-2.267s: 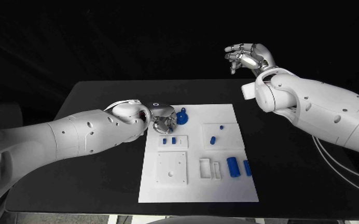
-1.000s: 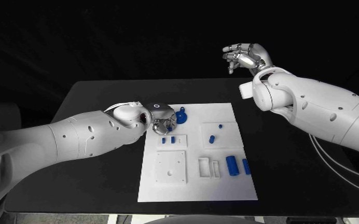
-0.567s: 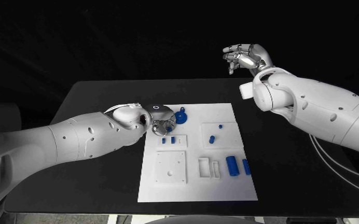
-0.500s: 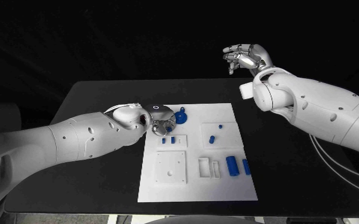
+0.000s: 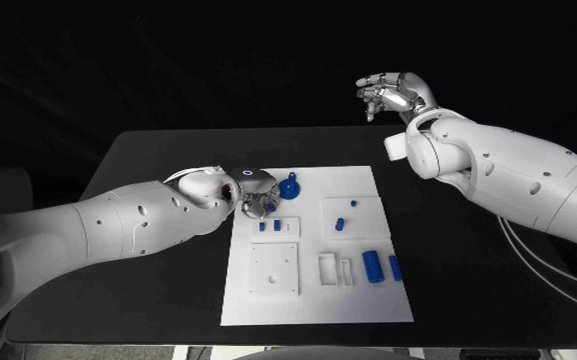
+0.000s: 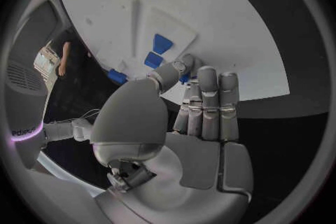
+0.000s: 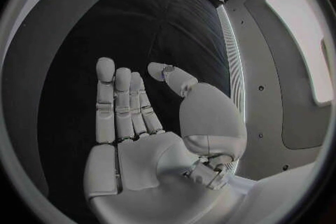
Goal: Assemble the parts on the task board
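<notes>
- Blue is the colour to watch: small blue plastic parts lie scattered over the flat white task board, which sits mid-way along the black worktop.
- Silver left hand hangs low over the board's far-left corner, touching or nearly touching the blue round-bodied part with a stem.
- At the wrist, its fingers lie straight and close together with the thumb bent across; a sliver of blue shows at the tips. Cannot tell whether anything is truly pinched.
- Right hand is raised beyond the worktop's far edge, fingers loosely curled, holding nothing.
- Two short blue pegs stand in a recessed tile just beside the left hand.
- Risk, as I judge it: a shallow fingertip hold could let the part slip or tip; the bulky wrist could brush the pegs; pressing off-line could shift the unclamped board.
</notes>
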`<action>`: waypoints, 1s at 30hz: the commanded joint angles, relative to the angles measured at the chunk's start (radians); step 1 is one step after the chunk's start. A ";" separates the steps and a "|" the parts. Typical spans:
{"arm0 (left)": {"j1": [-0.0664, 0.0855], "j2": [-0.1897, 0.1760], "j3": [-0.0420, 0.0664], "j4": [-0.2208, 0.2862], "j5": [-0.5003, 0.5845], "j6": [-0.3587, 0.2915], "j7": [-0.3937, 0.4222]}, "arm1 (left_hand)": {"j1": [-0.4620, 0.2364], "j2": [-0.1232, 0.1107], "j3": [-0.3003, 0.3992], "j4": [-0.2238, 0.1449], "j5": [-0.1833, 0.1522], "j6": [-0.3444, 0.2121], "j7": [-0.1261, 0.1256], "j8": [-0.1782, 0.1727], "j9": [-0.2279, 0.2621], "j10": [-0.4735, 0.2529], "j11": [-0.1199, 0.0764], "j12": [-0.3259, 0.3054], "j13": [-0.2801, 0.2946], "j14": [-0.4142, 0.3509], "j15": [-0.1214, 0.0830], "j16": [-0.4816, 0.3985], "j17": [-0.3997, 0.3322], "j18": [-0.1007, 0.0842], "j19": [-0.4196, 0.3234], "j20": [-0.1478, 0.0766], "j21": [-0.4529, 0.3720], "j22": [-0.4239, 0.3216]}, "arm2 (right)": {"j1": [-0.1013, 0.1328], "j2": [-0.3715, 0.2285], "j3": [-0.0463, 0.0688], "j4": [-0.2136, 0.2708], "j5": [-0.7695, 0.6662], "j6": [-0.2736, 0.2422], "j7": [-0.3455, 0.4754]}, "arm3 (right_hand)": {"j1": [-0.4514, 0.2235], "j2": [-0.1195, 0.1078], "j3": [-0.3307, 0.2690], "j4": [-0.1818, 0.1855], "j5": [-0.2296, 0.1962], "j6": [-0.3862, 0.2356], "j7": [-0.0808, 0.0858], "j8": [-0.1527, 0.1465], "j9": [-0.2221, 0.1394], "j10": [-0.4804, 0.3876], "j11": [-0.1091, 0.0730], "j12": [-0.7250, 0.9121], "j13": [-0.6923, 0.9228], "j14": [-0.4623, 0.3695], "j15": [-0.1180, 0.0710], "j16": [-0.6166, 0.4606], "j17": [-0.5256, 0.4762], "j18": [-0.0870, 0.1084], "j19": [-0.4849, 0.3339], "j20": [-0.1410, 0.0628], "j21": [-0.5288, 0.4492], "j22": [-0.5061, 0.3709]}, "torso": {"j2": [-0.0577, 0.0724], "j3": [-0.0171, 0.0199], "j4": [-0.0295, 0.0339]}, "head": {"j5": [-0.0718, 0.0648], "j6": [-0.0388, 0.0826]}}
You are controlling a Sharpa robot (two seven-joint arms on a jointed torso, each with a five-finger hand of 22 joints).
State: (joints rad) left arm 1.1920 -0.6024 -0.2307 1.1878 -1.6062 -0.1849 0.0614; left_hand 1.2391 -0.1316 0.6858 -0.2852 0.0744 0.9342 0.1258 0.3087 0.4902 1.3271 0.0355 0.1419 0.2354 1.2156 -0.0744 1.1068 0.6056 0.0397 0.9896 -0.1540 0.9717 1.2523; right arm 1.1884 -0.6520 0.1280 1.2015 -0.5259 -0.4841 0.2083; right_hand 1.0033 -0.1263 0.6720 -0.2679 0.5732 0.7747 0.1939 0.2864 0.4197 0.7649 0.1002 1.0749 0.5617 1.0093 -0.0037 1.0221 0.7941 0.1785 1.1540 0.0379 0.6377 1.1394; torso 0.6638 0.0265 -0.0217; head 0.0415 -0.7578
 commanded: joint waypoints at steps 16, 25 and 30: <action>-0.002 -0.014 -0.001 -0.027 0.002 0.013 -0.069 | 0.002 -0.020 -0.004 0.003 0.005 -0.066 -0.014 -0.027 -0.013 -0.028 0.013 -0.025 -0.001 -0.009 0.011 -0.009 0.004 0.066 -0.004 -0.009 -0.008 0.005 | 0.000 -0.003 0.000 -0.011 0.007 0.032 -0.003 | -0.006 -0.004 -0.005 -0.006 -0.010 -0.004 0.015 -0.001 -0.004 -0.015 0.002 0.005 -0.011 -0.015 0.002 -0.007 -0.005 0.083 -0.015 0.002 -0.013 0.003 | 0.000 -0.0008 -0.0001 | 0.001 0.005; 0.002 -0.052 0.028 -0.040 0.249 -0.078 -0.050 | -0.015 -0.020 -0.001 0.015 -0.014 -0.053 0.000 -0.012 -0.010 -0.056 0.025 -0.043 -0.006 -0.028 0.022 -0.021 0.001 0.065 -0.017 0.001 -0.020 0.004 | 0.000 -0.007 0.000 -0.038 0.018 0.209 -0.024 | -0.007 0.014 -0.007 -0.014 -0.041 0.010 0.018 0.024 -0.004 0.040 0.014 -0.215 -0.185 -0.002 0.018 -0.168 -0.089 0.083 -0.034 0.041 -0.164 -0.104 | -0.001 0.0021 0.0002 | 0.003 0.009; 0.007 -0.080 0.066 -0.035 0.454 -0.085 -0.032 | -0.035 -0.021 -0.001 0.027 -0.017 -0.049 0.013 -0.004 -0.009 -0.081 0.039 -0.057 -0.010 -0.056 0.036 -0.059 -0.016 0.063 -0.043 0.016 -0.049 -0.007 | 0.000 -0.010 0.000 -0.069 -0.027 0.307 -0.031 | -0.016 0.031 -0.008 -0.019 -0.075 0.022 0.010 0.047 0.007 0.134 0.023 -0.436 -0.312 0.023 0.039 -0.340 -0.158 0.082 -0.043 0.070 -0.312 -0.237 | -0.002 0.0034 -0.0004 | 0.003 0.013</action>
State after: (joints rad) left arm 1.1944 -0.6762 -0.1687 1.1491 -1.3791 -0.2310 0.0165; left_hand 1.2123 -0.1520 0.6837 -0.2624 0.0610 0.8877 0.1322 0.3014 0.4809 1.2512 0.0758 0.0885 0.2258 1.1645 -0.0369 1.0512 0.5909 0.0466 0.9508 -0.1364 0.9253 1.2468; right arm 1.1887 -0.6602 0.1277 1.1395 -0.5223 -0.3192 0.1882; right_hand 0.9862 -0.1028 0.6609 -0.2814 0.5029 0.7920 0.2010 0.3309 0.4241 0.8893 0.1202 0.6601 0.2614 1.0343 0.0291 0.7002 0.6438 0.2355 1.1198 0.1046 0.3429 0.9160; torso 0.6630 0.0286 -0.0217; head 0.0440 -0.7472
